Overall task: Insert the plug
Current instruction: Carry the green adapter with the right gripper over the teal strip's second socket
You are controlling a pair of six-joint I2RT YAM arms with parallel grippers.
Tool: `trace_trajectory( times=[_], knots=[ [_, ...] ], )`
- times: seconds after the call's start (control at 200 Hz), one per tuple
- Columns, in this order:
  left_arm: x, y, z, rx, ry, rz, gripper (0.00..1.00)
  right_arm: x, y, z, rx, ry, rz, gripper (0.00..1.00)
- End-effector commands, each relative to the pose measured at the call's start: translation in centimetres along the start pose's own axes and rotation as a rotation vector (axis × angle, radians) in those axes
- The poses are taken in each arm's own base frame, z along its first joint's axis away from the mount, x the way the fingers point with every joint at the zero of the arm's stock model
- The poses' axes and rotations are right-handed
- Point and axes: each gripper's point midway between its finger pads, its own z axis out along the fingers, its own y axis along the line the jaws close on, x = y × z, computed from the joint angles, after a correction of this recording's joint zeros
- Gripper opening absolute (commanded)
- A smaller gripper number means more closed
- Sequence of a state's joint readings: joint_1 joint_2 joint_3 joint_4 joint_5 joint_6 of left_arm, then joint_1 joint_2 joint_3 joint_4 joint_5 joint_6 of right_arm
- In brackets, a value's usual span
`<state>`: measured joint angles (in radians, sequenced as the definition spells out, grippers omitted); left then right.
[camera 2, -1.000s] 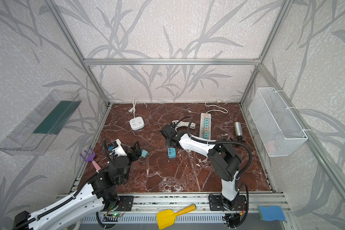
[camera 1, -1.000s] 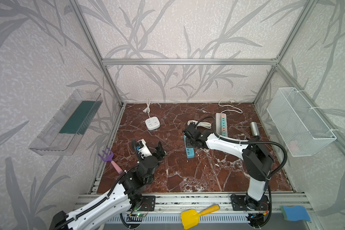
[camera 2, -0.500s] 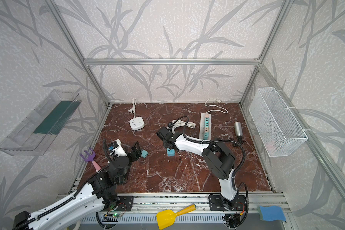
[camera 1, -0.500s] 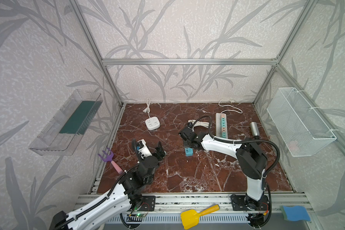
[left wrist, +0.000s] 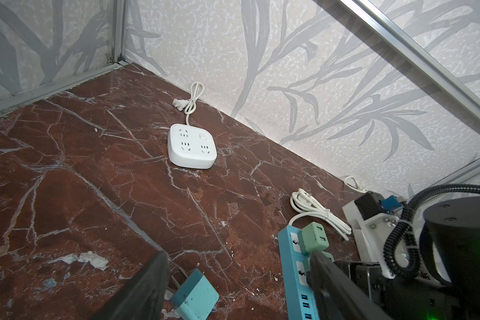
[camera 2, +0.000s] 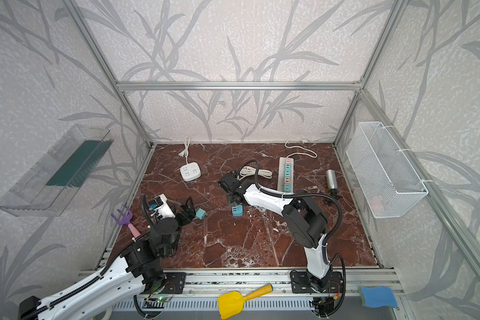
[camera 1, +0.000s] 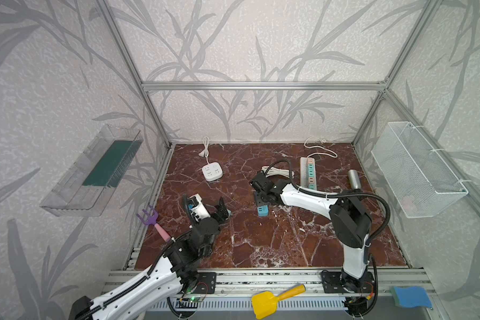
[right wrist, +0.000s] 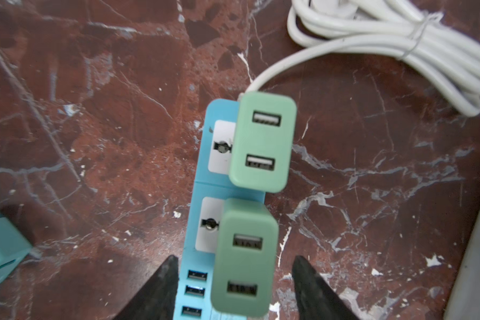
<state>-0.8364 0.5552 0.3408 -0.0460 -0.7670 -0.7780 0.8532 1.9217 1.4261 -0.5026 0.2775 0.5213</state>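
Right gripper [right wrist: 234,257], left gripper [left wrist: 237,255] both released; 2 green plugs [right wrist: 262,141] on 1 blue strip [right wrist: 197,191].

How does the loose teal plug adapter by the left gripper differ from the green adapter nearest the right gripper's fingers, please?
The teal plug adapter lies loose on its side on the marble floor; the green adapter stands plugged into the blue power strip, USB ports up. The teal one lies by the left gripper's open fingers; the green one sits between the right gripper's open fingers. Both are rounded blocks, neither gripped.
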Motion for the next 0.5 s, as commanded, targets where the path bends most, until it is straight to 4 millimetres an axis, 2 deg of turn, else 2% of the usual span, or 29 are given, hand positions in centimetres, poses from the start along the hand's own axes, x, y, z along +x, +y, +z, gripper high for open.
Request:
trace_trajectory(
  times=[0.0, 0.16, 0.225, 0.495],
  knots=[
    [-1.0, 0.4, -0.2, -0.03, -0.028, -0.007, 0.81, -3.1, -0.2, -4.1, -0.053, -0.103, -0.008, 0.67],
    [-1.2, 0.2, -0.2, -0.03, -0.028, -0.007, 0.81, -3.5, -1.7, -3.4, -0.047, -0.085, 0.005, 0.66],
    [-1.5, 0.1, -0.3, -0.03, -0.027, -0.004, 0.81, -3.5, -1.9, -2.7, -0.051, -0.069, 0.001, 0.62],
    [-2.4, 0.2, -0.7, -0.039, -0.042, 0.005, 0.81, -1.8, -3.1, 0.3, -0.033, 0.015, 0.02, 0.57]
  ],
)
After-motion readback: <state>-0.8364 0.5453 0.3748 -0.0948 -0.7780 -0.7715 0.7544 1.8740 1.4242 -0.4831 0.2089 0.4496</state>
